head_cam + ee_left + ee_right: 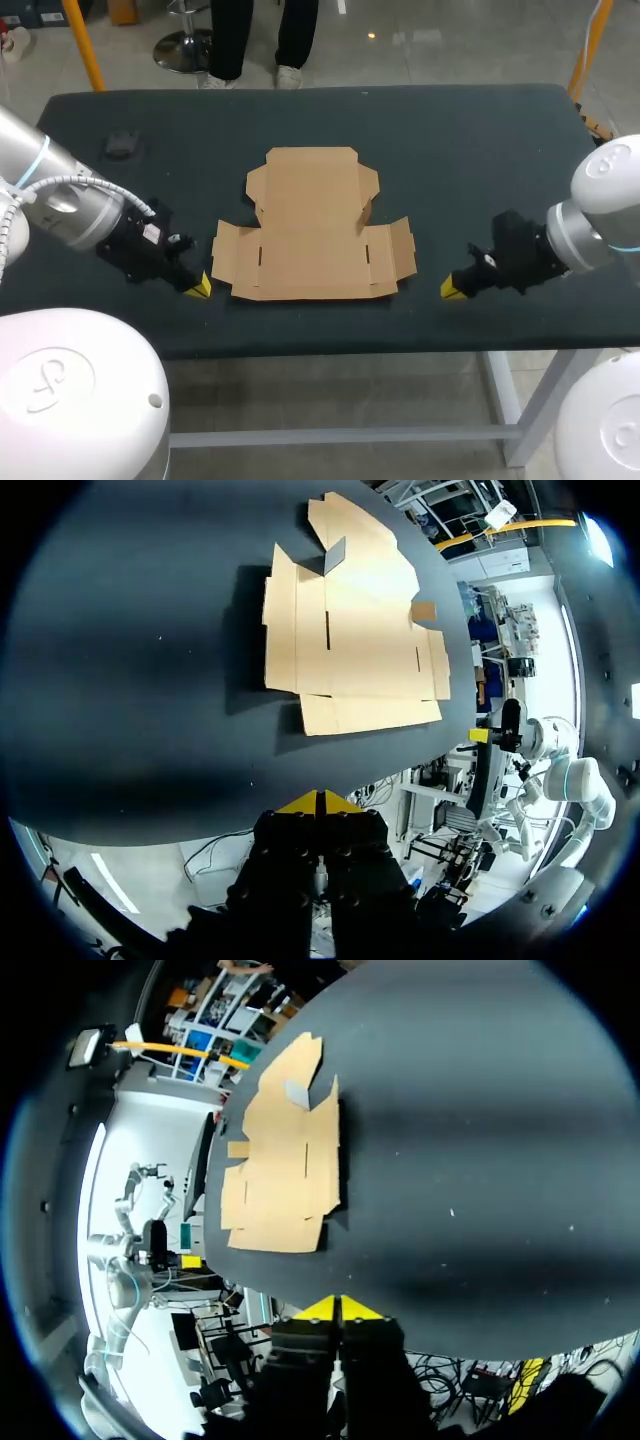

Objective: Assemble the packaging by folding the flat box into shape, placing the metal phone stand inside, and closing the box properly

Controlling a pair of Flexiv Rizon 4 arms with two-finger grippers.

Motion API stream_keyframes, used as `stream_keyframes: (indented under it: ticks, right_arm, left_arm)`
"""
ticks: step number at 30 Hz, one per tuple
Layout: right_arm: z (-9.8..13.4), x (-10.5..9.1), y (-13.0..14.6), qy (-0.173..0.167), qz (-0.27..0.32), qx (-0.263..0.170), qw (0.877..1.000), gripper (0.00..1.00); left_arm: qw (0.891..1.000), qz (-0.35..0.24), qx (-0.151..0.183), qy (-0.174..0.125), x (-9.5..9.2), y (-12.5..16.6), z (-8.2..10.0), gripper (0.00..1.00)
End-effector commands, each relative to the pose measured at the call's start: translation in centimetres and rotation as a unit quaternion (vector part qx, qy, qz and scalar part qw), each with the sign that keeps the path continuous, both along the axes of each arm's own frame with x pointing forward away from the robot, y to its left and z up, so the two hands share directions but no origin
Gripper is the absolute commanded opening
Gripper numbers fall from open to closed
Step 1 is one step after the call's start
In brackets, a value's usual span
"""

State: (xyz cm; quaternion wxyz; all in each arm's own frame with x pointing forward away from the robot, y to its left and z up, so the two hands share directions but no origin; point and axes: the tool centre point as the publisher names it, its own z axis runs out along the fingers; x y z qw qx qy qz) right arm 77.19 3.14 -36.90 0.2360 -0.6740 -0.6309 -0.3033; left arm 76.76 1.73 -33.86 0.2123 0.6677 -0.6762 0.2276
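Flat cardboard box (pixel 310 230): we count one.
Small dark object (pixel 120 144): we count one.
Grippers: we count two, the left gripper (pixel 199 287) and the right gripper (pixel 452 289).
Table (pixel 480 130): we count one.

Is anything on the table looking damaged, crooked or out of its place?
Nothing serious. The flat box lies straight between the shut left pincer and right pincer, with no tear visible. Only the small flaps at both side notches and the side wings seem slightly raised instead of lying flat.
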Motion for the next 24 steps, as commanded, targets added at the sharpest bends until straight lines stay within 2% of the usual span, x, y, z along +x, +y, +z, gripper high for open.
stream_keyframes:
  ticks: [1, 12, 24]
  right_arm:
    - [-1.7, 1.4, 0.6, 0.012, 0.017, 0.021, 1.000, 0.00]
    - [-3.0, 1.9, 1.8, 0.018, 0.021, 0.022, 0.999, 0.00]
    - [-3.4, 1.8, 3.0, 0.010, 0.015, 0.016, 1.000, 0.00]
  left_arm:
    - [1.000, -0.004, -0.007, 0.009, 1.0, -0.3, -1.2, 0.00]
    - [0.999, -0.007, -0.017, 0.027, 1.8, -0.3, -2.5, 0.00]
    - [0.999, 0.018, 0.003, 0.043, 2.4, -0.9, -4.9, 0.00]
